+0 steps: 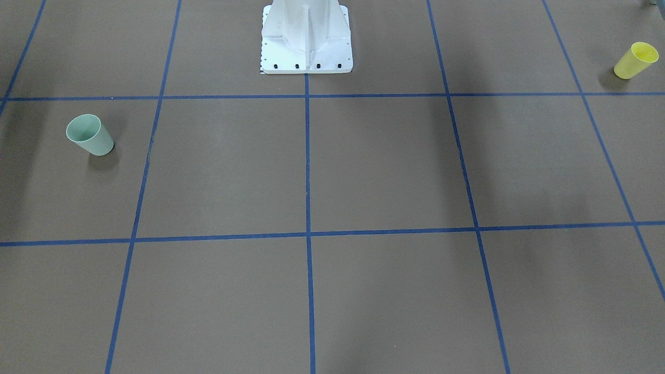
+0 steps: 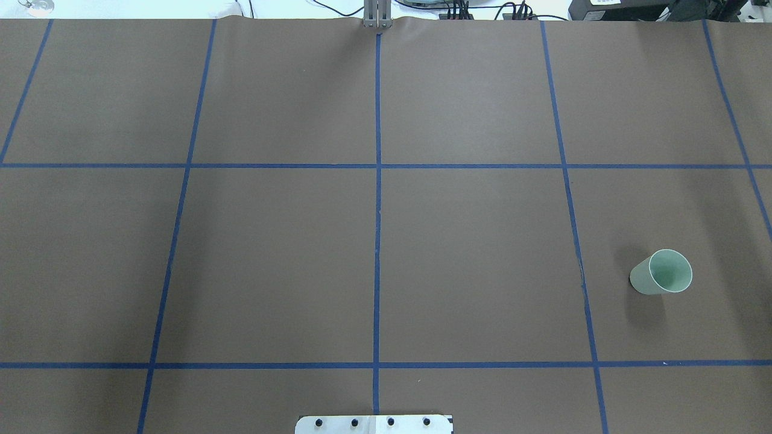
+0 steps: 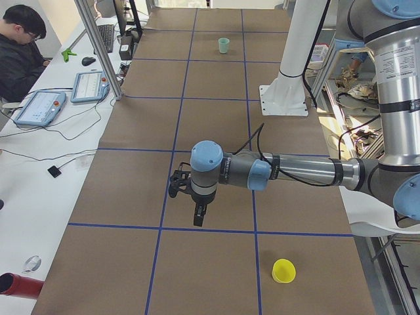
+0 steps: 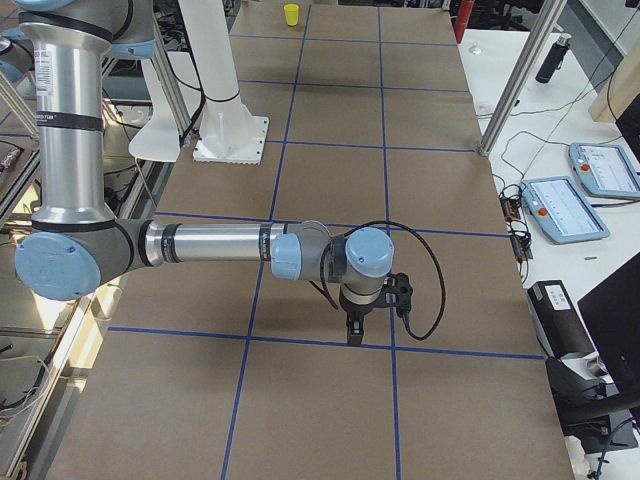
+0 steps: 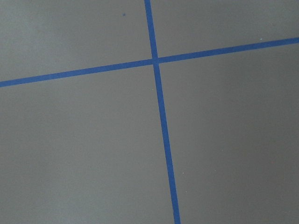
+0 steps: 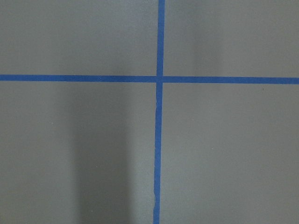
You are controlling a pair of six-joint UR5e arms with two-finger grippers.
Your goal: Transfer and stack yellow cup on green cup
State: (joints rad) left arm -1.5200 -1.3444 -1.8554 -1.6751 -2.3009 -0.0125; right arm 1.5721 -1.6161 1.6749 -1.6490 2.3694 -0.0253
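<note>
Exterior left: left jaws' state unclear

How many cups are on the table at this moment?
2. The yellow cup stands far out on the robot's left side; the green cup stands far out on its right. No others show.

Checked all six views: no text, brand, number or sign is legible. The left arm [image 3: 295,169] carries a white printed label [image 3: 401,62] on its upright segment in the exterior left view, with print too small to read. The pendant screens [image 4: 562,208] beside the table show coloured blocks only; characters not resolvable.
</note>
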